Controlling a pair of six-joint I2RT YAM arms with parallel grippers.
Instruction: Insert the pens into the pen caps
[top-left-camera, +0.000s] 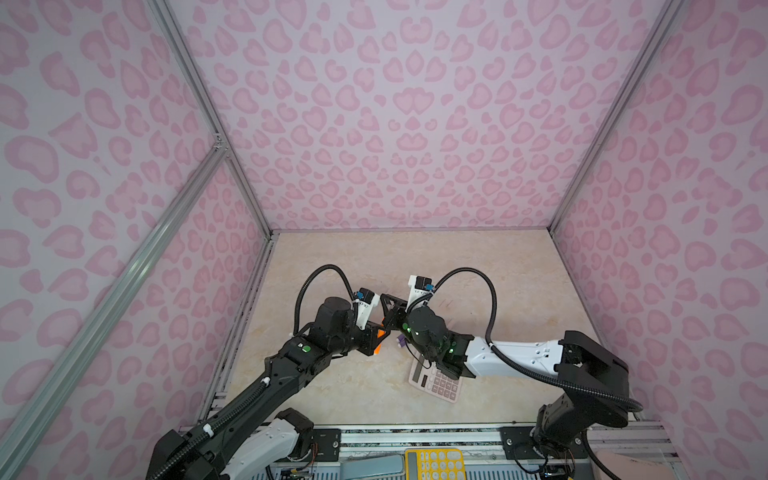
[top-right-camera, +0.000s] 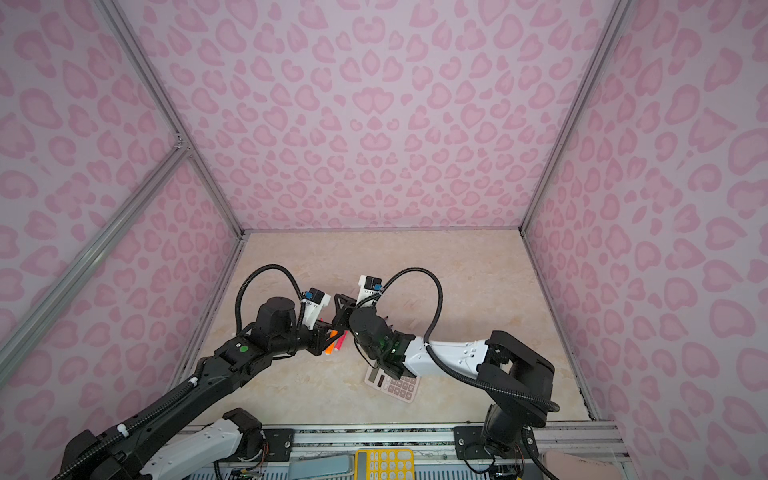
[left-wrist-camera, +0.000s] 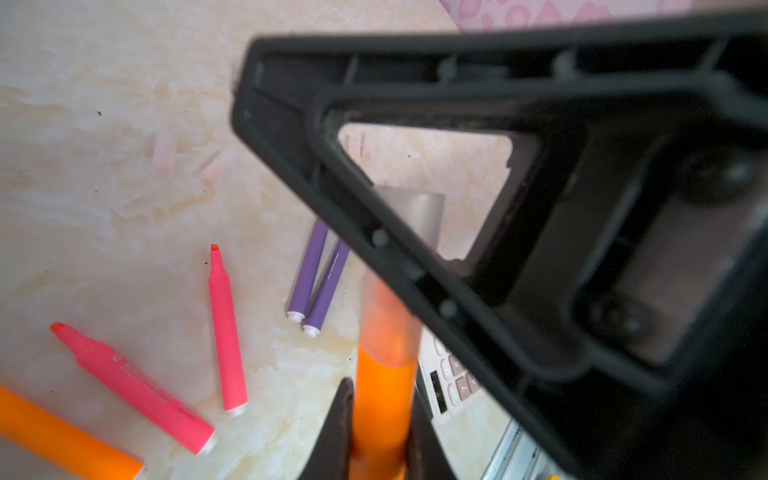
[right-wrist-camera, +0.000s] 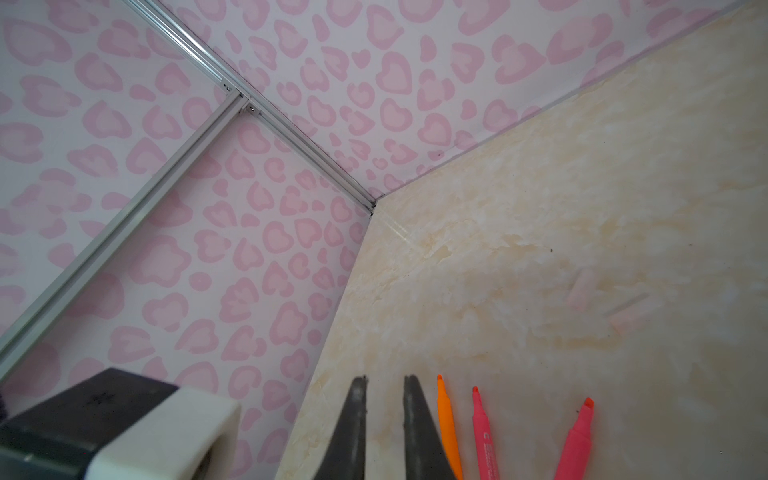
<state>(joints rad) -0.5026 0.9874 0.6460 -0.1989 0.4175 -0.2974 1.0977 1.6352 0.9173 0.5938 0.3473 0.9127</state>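
My left gripper (left-wrist-camera: 380, 419) clamped on slim orange marker pen (left-wrist-camera: 384, 382), clear plastic cap (left-wrist-camera: 388, 316) on tip; right gripper (right-wrist-camera: 385, 380) slightly open.

Six pens (left-wrist-camera: 226, 332), three-plus caps (left-wrist-camera: 164, 153), two calculators (top-left-camera: 436, 382)

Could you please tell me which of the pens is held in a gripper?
The orange pen clamped in the left gripper; the second orange pen, two pink pens and two purple pens lie loose on the table.

No print can be read
A pink pen (left-wrist-camera: 137, 386) and a purple pen (left-wrist-camera: 328, 286) carry printed lines, too blurred to read; calculator (left-wrist-camera: 453, 370) keys likewise.
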